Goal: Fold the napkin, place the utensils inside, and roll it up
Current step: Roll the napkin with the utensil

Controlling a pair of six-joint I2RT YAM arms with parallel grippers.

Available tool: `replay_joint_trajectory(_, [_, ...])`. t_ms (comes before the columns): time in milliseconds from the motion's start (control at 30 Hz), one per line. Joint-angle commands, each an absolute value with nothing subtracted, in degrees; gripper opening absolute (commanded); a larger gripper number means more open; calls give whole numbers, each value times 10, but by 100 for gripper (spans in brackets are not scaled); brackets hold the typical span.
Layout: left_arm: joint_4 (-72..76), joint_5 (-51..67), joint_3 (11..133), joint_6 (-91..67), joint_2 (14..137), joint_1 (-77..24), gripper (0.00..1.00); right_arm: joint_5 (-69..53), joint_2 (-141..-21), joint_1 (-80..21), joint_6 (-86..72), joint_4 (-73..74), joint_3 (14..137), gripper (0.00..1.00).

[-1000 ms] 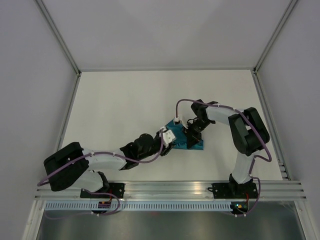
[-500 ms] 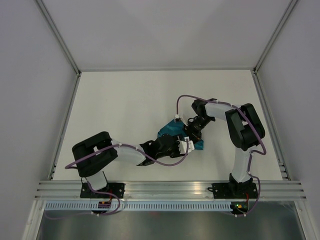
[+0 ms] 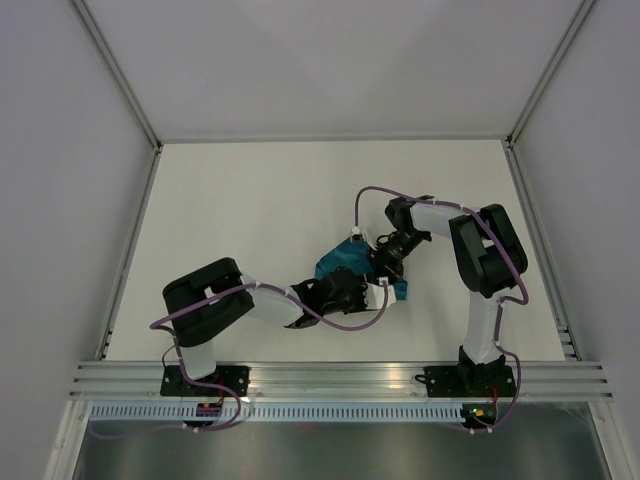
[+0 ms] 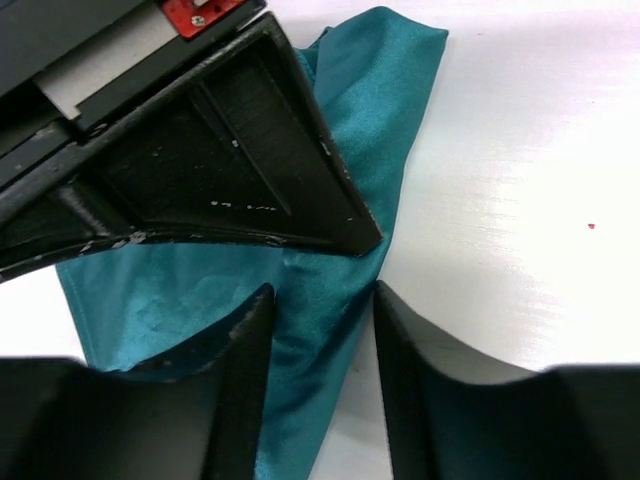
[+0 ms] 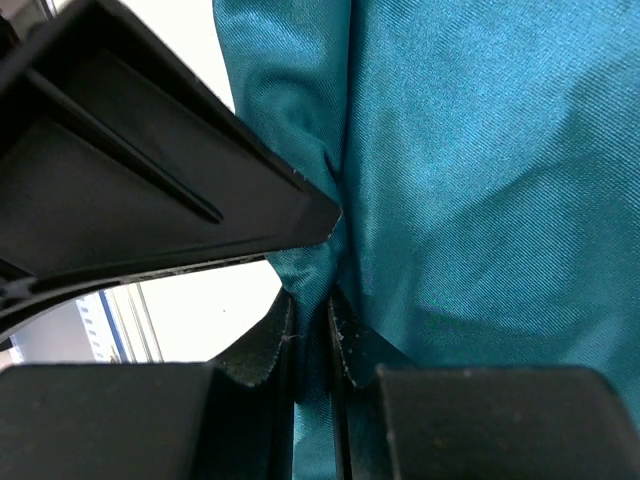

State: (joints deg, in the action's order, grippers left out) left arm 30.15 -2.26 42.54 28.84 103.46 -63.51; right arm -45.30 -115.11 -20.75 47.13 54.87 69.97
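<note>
**Top external view.** The dark teal soft-cloth napkin [image 3: 338,262] lay bunched on the white flat table [image 3: 250,200], a little right of the frame's centre. A small corner of it showed at the lower right of the bunch. My left gripper [image 3: 372,290] reached in from the lower left. My right gripper [image 3: 383,265] reached in from the upper right. Both met over the cloth. I could not tell finger spacing from this height.

**Left wrist view.** The left gripper [image 4: 322,300] stood at the bottom of the frame, its black fingers [image 4: 240,370] moderately parted. A ridge of the napkin [image 4: 370,110] ran up between them. I could not tell whether either pad touched it. A black finger of the right gripper [image 4: 230,170] filled the upper left, its tip resting on the cloth. Bare table [image 4: 520,200] showed on the right.

**Right wrist view.** The right gripper [image 5: 310,310] sat at the bottom centre, its fingers [image 5: 355,350] drawn nearly together and pinching a thin vertical fold of the napkin [image 5: 480,200]. The cloth filled the right half of the frame. A black finger of the left gripper [image 5: 130,170] crossed the upper left, its point touching the same fold.
</note>
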Motion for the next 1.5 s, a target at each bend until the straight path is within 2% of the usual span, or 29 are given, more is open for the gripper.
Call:
replay_joint_trajectory(0, [251, 13, 437, 293, 1057, -635, 47, -342, -1201, -210, 510, 490, 677, 6])
replay_joint_trajectory(100, [231, 27, 441, 278, 1064, -629, 35, -343, -1201, -209, 510, 490, 679, 7])
replay_joint_trajectory(133, [222, 35, 443, 272, 1066, -628, 27, -345, -1201, -208, 510, 491, 680, 8])
replay_joint_trajectory(233, [195, 51, 453, 265, 1070, -623, 11, -351, -1201, -207, 510, 493, 681, 13])
replay_joint_trajectory(300, [181, 62, 462, 257, 1073, -621, 4, -356, -1195, -206, 509, 493, 681, 23])
replay_joint_trajectory(333, [171, 75, 463, 250, 1073, -619, 2, -359, -1192, -204, 509, 493, 679, 32])
replay_joint_trajectory(433, [151, 114, 473, 225, 1072, -606, 2, -370, -1167, -197, 504, 489, 675, 45])
replay_joint_trajectory(533, [135, 158, 479, 199, 1071, -585, 2, -392, -1131, -181, 497, 487, 678, 53])
replay_joint_trajectory(867, [45, 321, 540, 138, 1106, -514, 2, -475, -975, -64, 469, 443, 670, 57])
replay_joint_trajectory(1067, [4, 432, 587, 95, 1149, -470, 2, -470, -816, -53, 491, 350, 531, 61])
replay_joint_trajectory(1200, [-39, 502, 620, 69, 1185, -444, 2, -433, -734, -76, 497, 299, 457, 63])
replay_joint_trajectory(1333, [-70, 533, 648, 58, 1214, -428, 2, -352, -666, -147, 478, 224, 384, 64])
replay_joint_trajectory(1467, [-100, 548, 683, 49, 1240, -425, 2, -277, -654, -250, 457, 146, 331, 66])
